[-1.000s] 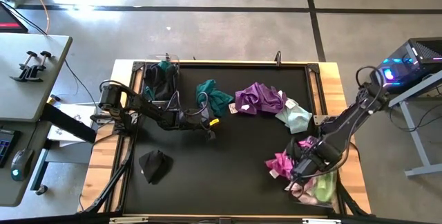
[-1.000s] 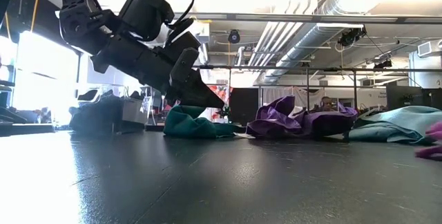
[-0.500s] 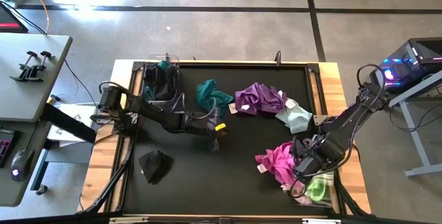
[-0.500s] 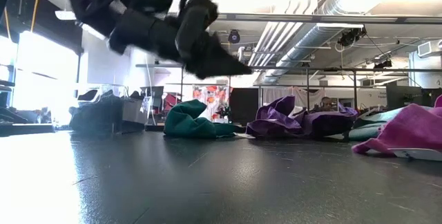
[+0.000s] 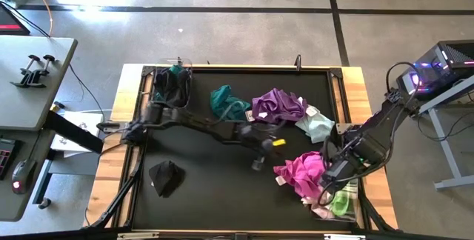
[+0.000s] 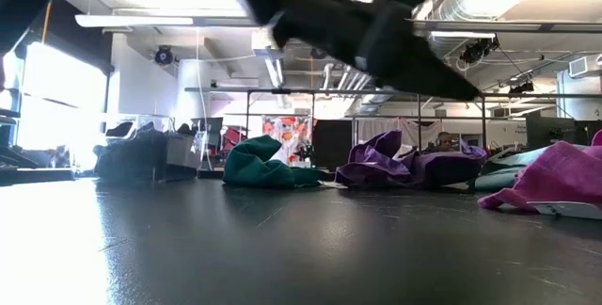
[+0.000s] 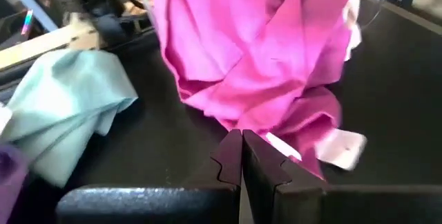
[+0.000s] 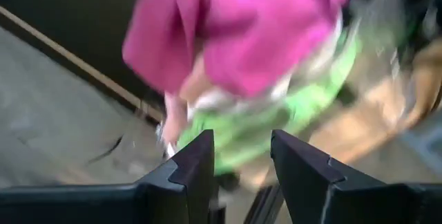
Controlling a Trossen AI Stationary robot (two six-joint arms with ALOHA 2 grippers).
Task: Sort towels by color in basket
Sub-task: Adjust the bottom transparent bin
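Over the middle of the black bench (image 5: 200,188), the left gripper (image 5: 257,164) hangs pinched tight, holding nothing, beside the magenta towel (image 5: 300,173) at four o'clock. Above that heap the right gripper (image 5: 331,175) has its jaws parted, empty. Teal towel (image 5: 226,102) and purple towel (image 5: 278,105) lie toward twelve, black towel (image 5: 166,177) at eight.
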